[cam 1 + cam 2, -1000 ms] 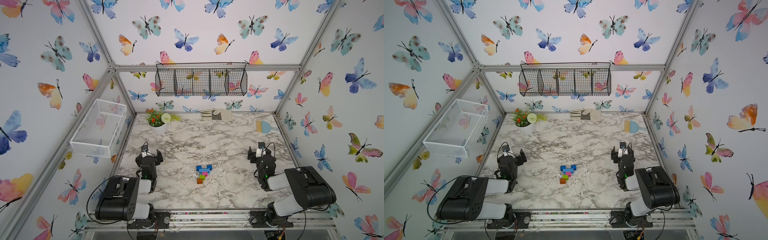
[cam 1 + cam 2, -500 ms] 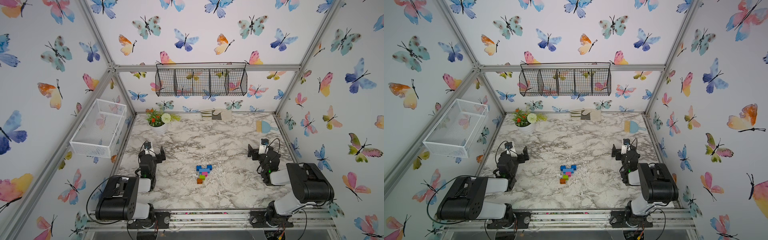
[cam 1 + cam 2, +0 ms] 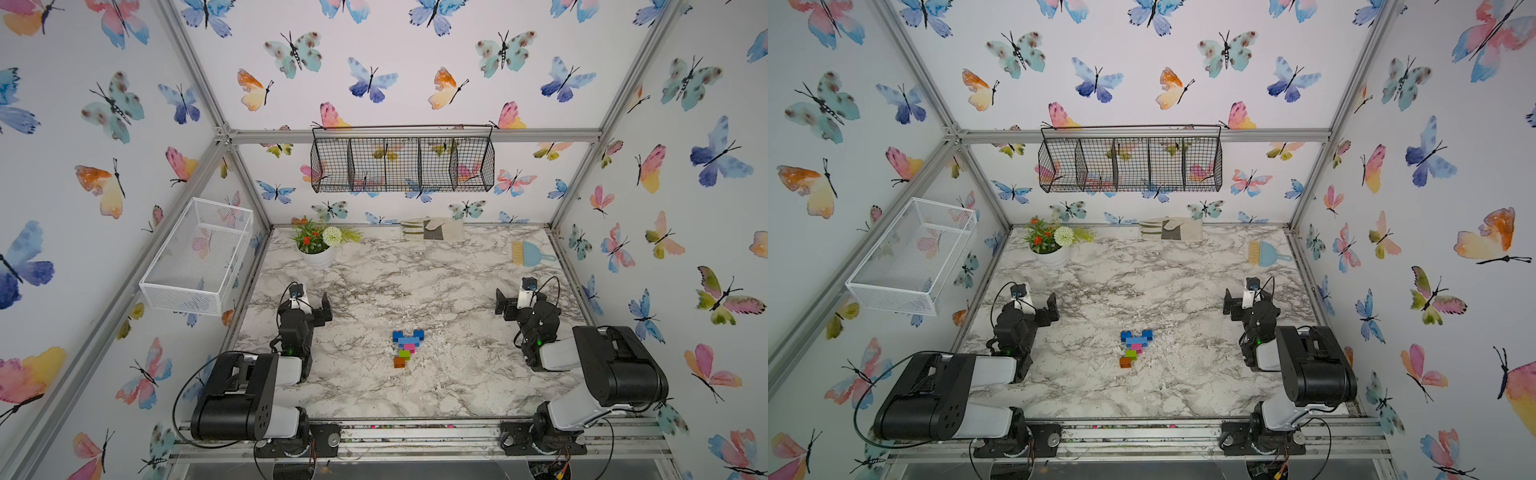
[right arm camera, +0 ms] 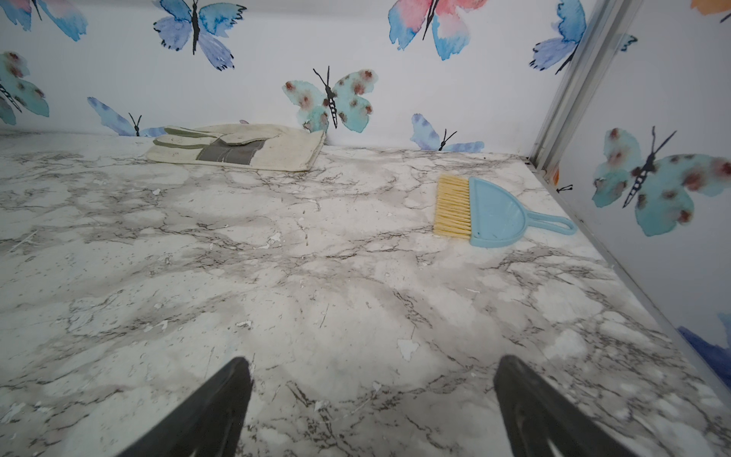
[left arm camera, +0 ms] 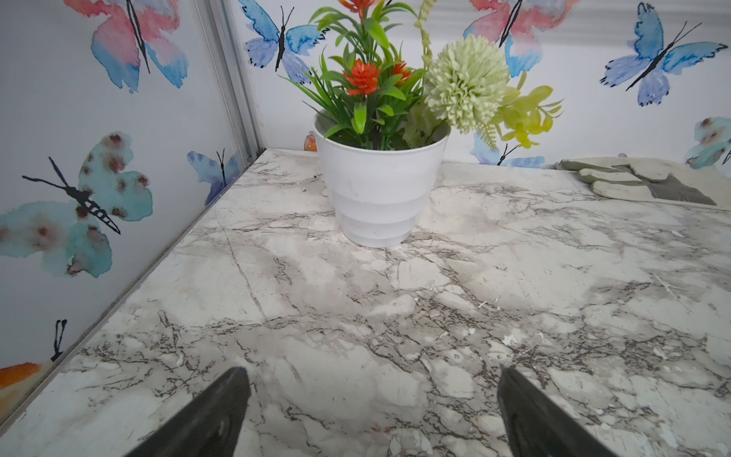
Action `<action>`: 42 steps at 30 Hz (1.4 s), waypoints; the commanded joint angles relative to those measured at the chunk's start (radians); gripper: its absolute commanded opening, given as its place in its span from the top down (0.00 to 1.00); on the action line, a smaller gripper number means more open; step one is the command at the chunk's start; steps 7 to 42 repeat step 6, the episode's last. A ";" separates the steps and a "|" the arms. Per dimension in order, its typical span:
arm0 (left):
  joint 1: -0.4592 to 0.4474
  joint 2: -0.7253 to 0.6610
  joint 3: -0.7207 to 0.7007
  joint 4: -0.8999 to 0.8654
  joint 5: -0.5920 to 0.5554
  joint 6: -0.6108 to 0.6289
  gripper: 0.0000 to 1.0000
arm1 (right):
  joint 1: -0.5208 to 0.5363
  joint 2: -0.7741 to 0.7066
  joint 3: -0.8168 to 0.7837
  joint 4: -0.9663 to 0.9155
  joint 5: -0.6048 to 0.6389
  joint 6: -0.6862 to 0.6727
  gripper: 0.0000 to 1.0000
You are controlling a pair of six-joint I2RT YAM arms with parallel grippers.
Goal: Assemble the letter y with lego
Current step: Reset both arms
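The letter y (image 3: 405,347) (image 3: 1133,347) lies flat on the marble table in both top views, in the middle toward the front. It is made of lego: two small blue arm bricks, a longer blue brick, then pink, lime green (image 3: 404,354) and orange (image 3: 399,362) down the stem. My left gripper (image 3: 309,302) (image 3: 1036,304) (image 5: 372,370) is open and empty, well left of the Y. My right gripper (image 3: 519,301) (image 3: 1246,303) (image 4: 372,360) is open and empty, well right of it. Both point toward the back wall. Neither wrist view shows the Y.
A white pot of flowers (image 3: 318,255) (image 5: 379,198) stands at the back left, ahead of the left gripper. A work glove (image 3: 432,229) (image 4: 237,148) lies by the back wall. A blue hand brush (image 3: 530,253) (image 4: 490,215) lies at the back right. Wire baskets (image 3: 195,257) hang on the walls.
Both arms have moved forward a little, with the grippers turned toward the back wall. The right jaws have spread slightly wider. The Y has not moved.
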 commanded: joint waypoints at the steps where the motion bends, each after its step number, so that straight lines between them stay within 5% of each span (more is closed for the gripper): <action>1: 0.007 0.004 0.006 0.015 0.025 0.008 0.02 | 0.000 -0.005 0.003 -0.001 -0.009 0.005 0.01; 42: 0.007 0.004 0.007 0.015 0.025 0.007 0.02 | 0.000 -0.005 0.003 0.000 -0.010 0.005 0.01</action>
